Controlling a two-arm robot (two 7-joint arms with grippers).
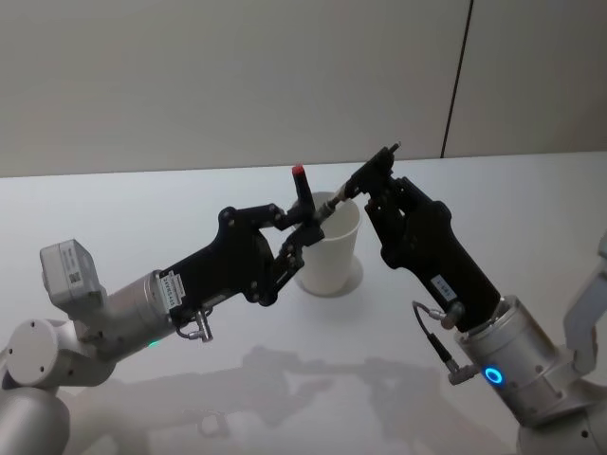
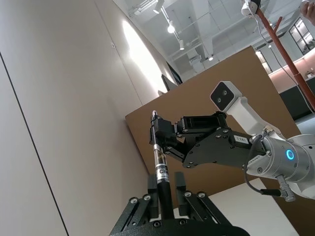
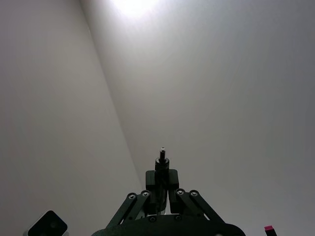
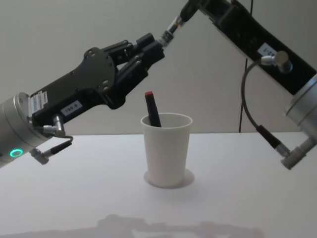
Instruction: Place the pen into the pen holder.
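While both arms meet above the table [image 1: 133, 204], the pen [image 1: 334, 203] hangs in mid-air between them, clear of the cup [image 1: 330, 251]. The left pincer [image 1: 303, 230] is opening around the pen's lower end. The right pincer [image 1: 368, 178] grips its upper part, and the tip pokes out beyond the fingers. The left wrist view shows the left fingers parted, with the pen [image 2: 158, 157] running from the left pincer [image 2: 166, 192] up into the right pincer [image 2: 161, 136]. In the right wrist view the pen [image 3: 161, 164] sits tight in the right pincer [image 3: 161, 183].

The pen's long axis slants, low toward the robot's left and high toward its right. From the chest the pen [image 4: 171, 27] is well above the cup [image 4: 167, 148], bridging the left pincer [image 4: 154, 48] and the right pincer [image 4: 197, 5]. The left pincer is the nearer to the cup's mouth, over its left rim in the head view.

A red-capped pen [image 4: 151, 109] already stands in the cup, leaning against the left side of the rim, so the open room lies toward the middle and right of the mouth. The next move probably needs the left pincer to finish letting go. The other would then swing the pen upright over that free side and lower it, staying clear of the red cap and the light cup's rim.
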